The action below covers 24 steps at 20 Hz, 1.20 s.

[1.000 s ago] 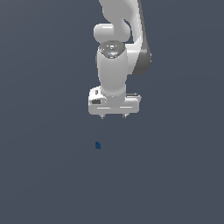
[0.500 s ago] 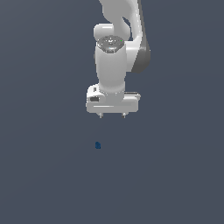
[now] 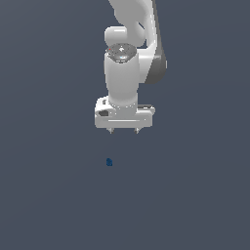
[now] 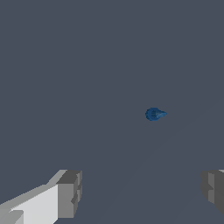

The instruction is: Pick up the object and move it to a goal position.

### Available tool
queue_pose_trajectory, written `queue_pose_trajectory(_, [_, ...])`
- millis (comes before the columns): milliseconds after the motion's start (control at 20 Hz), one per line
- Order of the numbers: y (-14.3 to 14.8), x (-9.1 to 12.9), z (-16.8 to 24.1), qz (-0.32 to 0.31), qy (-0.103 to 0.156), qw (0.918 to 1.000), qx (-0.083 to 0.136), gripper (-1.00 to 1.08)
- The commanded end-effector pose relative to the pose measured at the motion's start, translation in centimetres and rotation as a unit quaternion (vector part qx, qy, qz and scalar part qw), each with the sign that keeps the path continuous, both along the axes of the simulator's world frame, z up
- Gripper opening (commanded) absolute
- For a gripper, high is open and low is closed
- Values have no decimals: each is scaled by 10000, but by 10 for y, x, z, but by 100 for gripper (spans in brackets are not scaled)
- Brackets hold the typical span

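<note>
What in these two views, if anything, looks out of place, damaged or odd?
Nothing stands out. The small blue object lies alone and intact on the plain grey floor, and the open gripper hangs above it, empty.

No words, labels, brand marks, numbers or signs can be read anywhere; my white arm casing is unmarked as far as I can tell; the dark surface around me is plain.
</note>
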State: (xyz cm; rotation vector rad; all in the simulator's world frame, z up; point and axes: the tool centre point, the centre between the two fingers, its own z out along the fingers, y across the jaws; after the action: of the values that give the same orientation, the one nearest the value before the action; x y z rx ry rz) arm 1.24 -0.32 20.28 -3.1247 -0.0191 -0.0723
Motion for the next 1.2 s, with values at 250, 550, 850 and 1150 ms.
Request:
queue_pose_trajectory(250, [-20, 18, -29, 280, 63, 9996, -47, 100])
queue_pose_trajectory(550, [-45, 37, -67, 628, 140, 9979, -86, 100])
queue_pose_trajectory(850, [-63, 47, -96, 875, 195, 9959, -100, 100])
queue_pose_trajectory(1150, [-72, 51, -110, 987, 220, 9948, -104, 100])
